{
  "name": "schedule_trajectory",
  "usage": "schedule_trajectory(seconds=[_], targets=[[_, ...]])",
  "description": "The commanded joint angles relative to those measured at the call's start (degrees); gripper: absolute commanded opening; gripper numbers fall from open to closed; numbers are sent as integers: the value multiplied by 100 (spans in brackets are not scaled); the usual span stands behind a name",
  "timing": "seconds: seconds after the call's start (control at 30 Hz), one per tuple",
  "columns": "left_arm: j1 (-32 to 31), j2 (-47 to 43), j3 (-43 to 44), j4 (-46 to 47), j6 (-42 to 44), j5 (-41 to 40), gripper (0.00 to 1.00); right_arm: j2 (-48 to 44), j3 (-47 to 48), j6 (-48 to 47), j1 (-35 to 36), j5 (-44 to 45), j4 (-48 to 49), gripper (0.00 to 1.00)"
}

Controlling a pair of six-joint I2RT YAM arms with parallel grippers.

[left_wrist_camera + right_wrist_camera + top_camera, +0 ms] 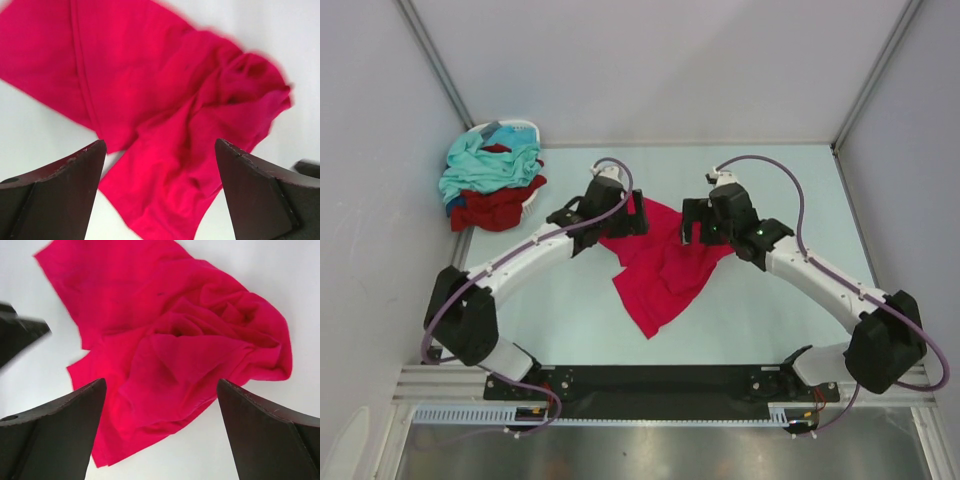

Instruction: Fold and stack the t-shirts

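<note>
A bright crimson-pink t-shirt [658,268] lies crumpled in the middle of the table. It also shows in the left wrist view [150,100] and in the right wrist view [170,345]. My left gripper [632,215] hovers over the shirt's far left part, open and empty. My right gripper [695,222] hovers over its far right part, open and empty. A light teal t-shirt [485,165] and a dark maroon red t-shirt [498,205] lie heaped over a white basket at the far left, with a bit of dark blue cloth [455,205] under them.
The small white basket [517,127] stands at the far left corner, mostly covered by cloth. Metal frame posts run up the back corners. A black rail [650,380] holds the arm bases at the near edge.
</note>
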Motion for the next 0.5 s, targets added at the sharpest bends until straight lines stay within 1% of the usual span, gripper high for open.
schedule_trajectory(seconds=[0.0,0.17,0.33,0.47], targets=[[-114,90,-277,-71,-210,211,95,95,457,-121,-5,562,-307,99],[-53,2,-409,-45,-183,166,95,-161,343,-157,-23,703,-315,100],[-9,20,-453,69,-210,272,95,-301,123,116,-23,712,-192,100],[-9,-50,-506,105,-122,351,95,-530,35,177,-23,1019,-140,100]])
